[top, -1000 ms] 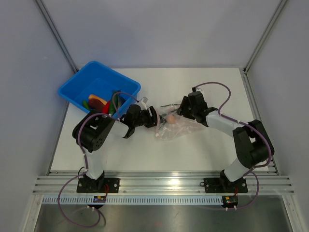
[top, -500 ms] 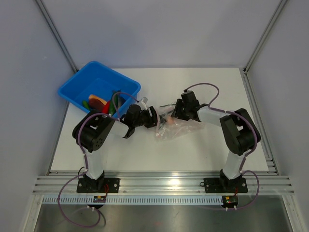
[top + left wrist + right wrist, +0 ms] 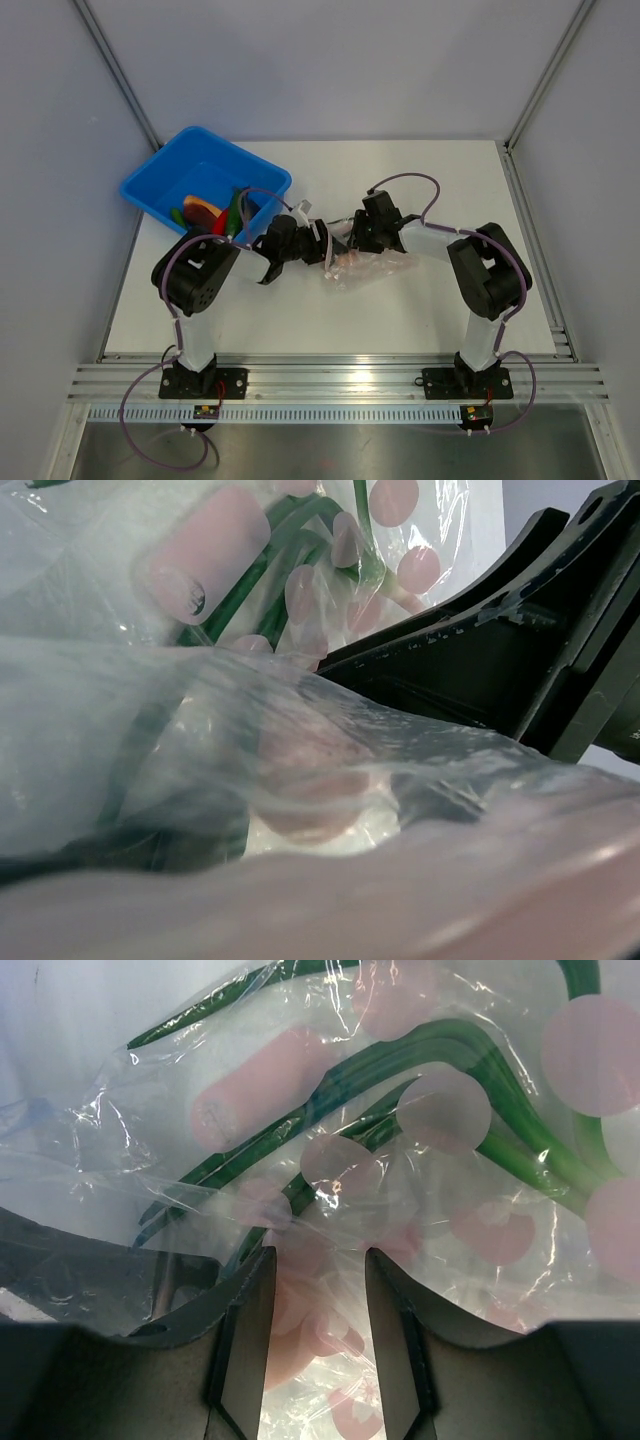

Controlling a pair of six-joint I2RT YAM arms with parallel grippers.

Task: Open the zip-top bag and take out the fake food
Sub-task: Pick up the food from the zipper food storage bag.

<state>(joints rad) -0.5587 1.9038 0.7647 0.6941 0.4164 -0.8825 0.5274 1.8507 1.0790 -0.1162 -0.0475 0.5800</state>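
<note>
Right arm swung left over bag.

- Right gripper: dark fingers stand apart, with film showing in the gap.
- Zip-top bag: clear, crinkled, printed with pink dots, with green stems inside; fills the view.
</note>
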